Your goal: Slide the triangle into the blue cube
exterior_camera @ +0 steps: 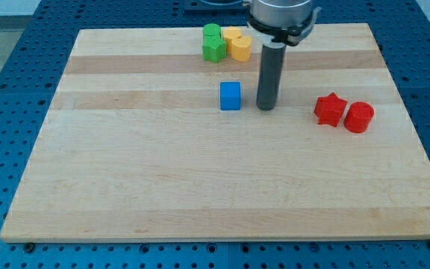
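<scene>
The blue cube (230, 96) sits on the wooden board (200, 187), above the middle. My tip (266, 107) touches the board just to the view's right of the cube, with a small gap between them. I cannot make out any triangle-shaped block. At the view's top, green blocks (213, 42) and yellow blocks (237, 43) stand packed together, and their shapes are hard to tell. The arm is just to the view's right of the yellow ones.
A red star (330, 109) and a red cylinder (359, 116) stand side by side at the view's right of my tip. Blue perforated table surface (6, 112) surrounds the board.
</scene>
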`<state>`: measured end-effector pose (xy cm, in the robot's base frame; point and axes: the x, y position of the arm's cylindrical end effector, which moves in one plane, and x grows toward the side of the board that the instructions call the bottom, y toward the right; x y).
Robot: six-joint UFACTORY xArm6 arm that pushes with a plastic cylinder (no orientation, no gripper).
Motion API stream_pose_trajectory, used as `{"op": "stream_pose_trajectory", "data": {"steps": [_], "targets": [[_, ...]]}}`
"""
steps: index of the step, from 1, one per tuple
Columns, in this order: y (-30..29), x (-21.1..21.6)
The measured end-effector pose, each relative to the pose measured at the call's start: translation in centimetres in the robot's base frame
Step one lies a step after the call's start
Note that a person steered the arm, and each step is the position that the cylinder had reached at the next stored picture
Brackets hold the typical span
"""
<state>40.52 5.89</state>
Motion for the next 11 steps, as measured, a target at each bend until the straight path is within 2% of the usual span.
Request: {"op": "stream_pose_trajectory", "data": {"steps": [3, 4, 6, 7, 9, 11], "targets": [[-8.4, 0.0], [-5.0, 1.0], [7.1, 1.0], [8.5, 0.0], [6.1, -2.5], [0.2, -2.6]]}}
